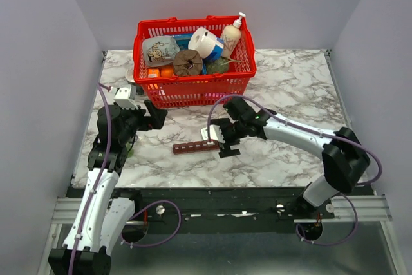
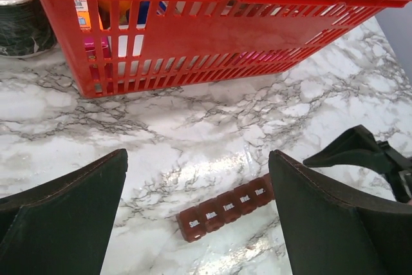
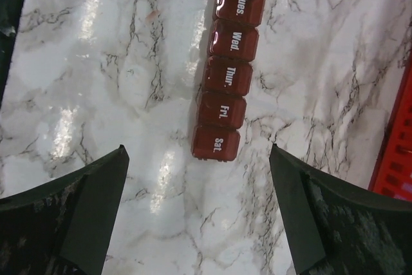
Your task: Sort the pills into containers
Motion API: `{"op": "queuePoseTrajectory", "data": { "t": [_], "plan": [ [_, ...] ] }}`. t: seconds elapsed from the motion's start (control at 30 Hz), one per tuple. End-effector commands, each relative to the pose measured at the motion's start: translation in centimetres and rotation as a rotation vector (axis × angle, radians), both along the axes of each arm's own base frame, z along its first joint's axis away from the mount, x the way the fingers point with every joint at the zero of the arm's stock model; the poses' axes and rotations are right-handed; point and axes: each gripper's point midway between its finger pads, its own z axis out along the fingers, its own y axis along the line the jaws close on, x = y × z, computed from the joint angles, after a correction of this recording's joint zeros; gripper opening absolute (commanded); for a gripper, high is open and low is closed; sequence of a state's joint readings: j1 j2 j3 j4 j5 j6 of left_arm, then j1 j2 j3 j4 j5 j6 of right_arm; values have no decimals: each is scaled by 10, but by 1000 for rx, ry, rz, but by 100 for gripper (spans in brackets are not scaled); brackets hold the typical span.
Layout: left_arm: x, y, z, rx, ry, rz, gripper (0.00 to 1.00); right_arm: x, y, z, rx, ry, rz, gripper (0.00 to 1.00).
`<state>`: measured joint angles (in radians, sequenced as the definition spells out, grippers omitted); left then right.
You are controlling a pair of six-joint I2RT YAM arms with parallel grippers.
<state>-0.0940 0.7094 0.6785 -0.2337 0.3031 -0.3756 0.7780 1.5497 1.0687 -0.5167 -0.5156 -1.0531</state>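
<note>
The dark red pill organizer (image 1: 196,147) lies flat on the marble table, a strip of day-labelled compartments with the lids shut. My left gripper (image 1: 156,117) is open and empty, up and to the left of it. In the left wrist view the organizer (image 2: 225,209) lies between and beyond the fingers, whose midpoint is (image 2: 199,217). My right gripper (image 1: 222,140) is open and empty at the strip's right end. In the right wrist view the "Sat." end of the organizer (image 3: 216,142) lies just ahead of the gripper (image 3: 199,210). I see no loose pills.
A big red mesh basket (image 1: 193,88) full of household items stands behind both grippers; its wall shows in the left wrist view (image 2: 212,49) and at the right wrist view's edge (image 3: 396,159). A dark round tub with a whitish top sits left of the basket.
</note>
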Motion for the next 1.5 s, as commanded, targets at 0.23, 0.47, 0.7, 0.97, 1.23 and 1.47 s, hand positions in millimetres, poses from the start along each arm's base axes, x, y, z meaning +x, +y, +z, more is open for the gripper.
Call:
{"op": "queuePoseTrajectory", "data": {
  "t": [0.23, 0.47, 0.7, 0.97, 1.23, 1.47],
  "plan": [
    [-3, 27, 11, 75, -125, 135, 99, 29, 41, -32, -77, -103, -11, 100],
    [-6, 40, 9, 75, -107, 211, 99, 31, 45, -51, -119, -61, -44, 92],
    [-9, 37, 7, 39, -89, 211, 99, 24, 35, -70, -173, -20, -57, 82],
    [-11, 24, 5, -49, -67, 173, 99, 28, 35, -77, -192, -13, -83, 73],
    [-13, 9, -3, -157, -2, 128, 99, 26, 35, -80, -193, 9, -88, 59],
    [-18, -15, -14, -305, 97, 49, 99, 19, 35, -60, -140, 37, -104, 37]
  ]
}}
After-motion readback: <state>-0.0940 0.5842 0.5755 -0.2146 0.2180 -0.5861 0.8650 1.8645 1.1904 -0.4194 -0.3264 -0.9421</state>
